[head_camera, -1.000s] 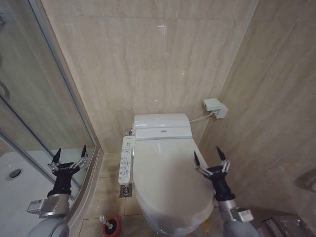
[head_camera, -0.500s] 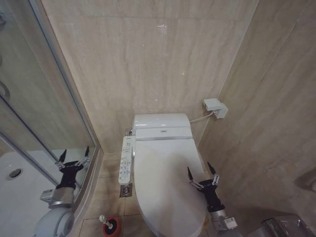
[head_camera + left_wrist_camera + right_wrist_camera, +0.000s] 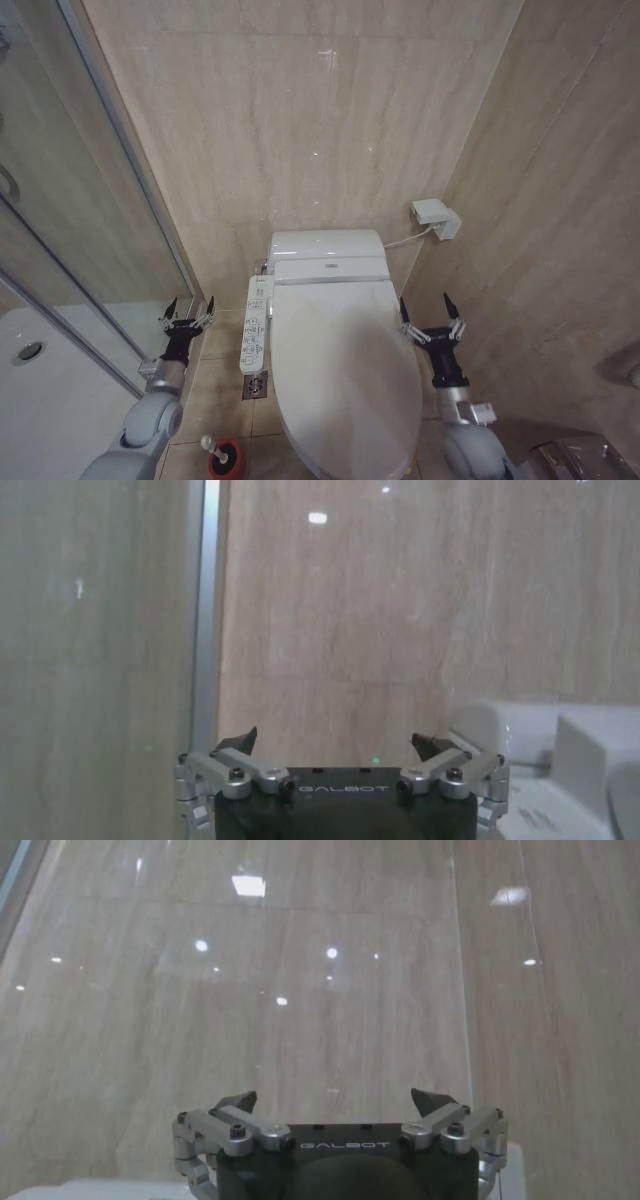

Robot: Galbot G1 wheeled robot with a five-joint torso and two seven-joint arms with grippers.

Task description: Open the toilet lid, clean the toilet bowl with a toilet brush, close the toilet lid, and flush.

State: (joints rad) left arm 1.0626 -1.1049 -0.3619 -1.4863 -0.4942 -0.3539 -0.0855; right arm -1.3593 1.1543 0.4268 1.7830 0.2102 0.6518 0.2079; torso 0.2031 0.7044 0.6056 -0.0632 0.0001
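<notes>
Both grippers are spread wide and hold nothing. The left gripper [image 3: 188, 309] hovers beside the control panel [image 3: 256, 325]; the right gripper [image 3: 431, 308] hangs by the toilet lid's [image 3: 340, 350] right edge. The lid lies shut; the toilet brush [image 3: 222, 456] stands in its red holder on the floor. The left wrist view adds the shower frame [image 3: 205, 607]. Both arms have reached farther forward than a second ago.

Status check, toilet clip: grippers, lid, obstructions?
Left gripper open beside control panel; right gripper open beside toilet lid. Lid shut. Toilet brush in holder. Nothing obstructing.
</notes>
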